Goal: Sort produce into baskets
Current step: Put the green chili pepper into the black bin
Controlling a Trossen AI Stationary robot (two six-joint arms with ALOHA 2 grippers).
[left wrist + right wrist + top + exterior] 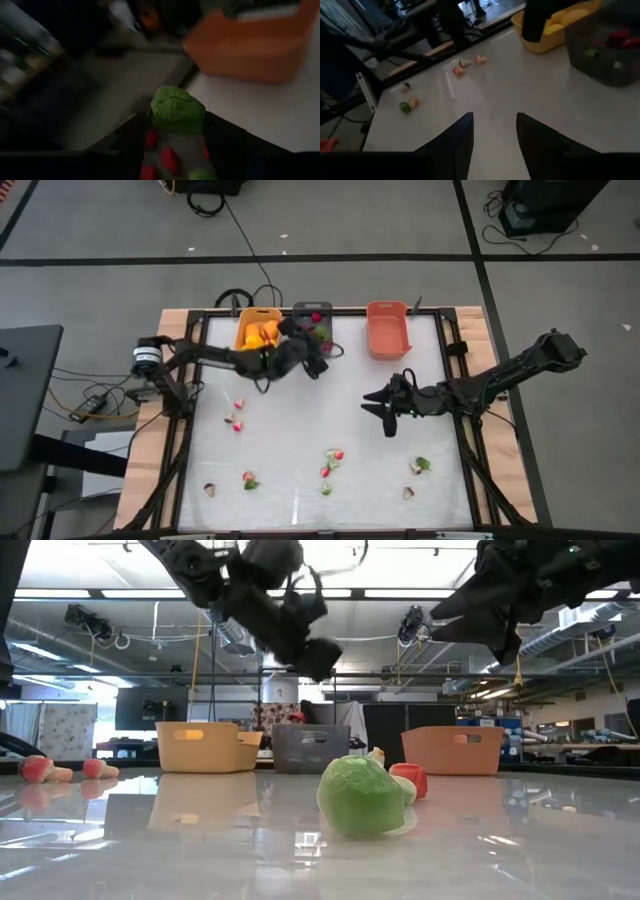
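We see the left gripper (318, 358) holding a green leafy toy vegetable (177, 109) at the dark grey plastic bin (303, 312).

Its fingers are clamped on the green piece, over the grey bin's near edge, between the yellow-orange plastic bin (247, 323) and the salmon-coral plastic bin (388, 331). Our right gripper (385, 410) hovers above the white table (300, 420), fingers apart and empty. Small red, green and pale produce pieces (332, 461) lie scattered along the table's near side.
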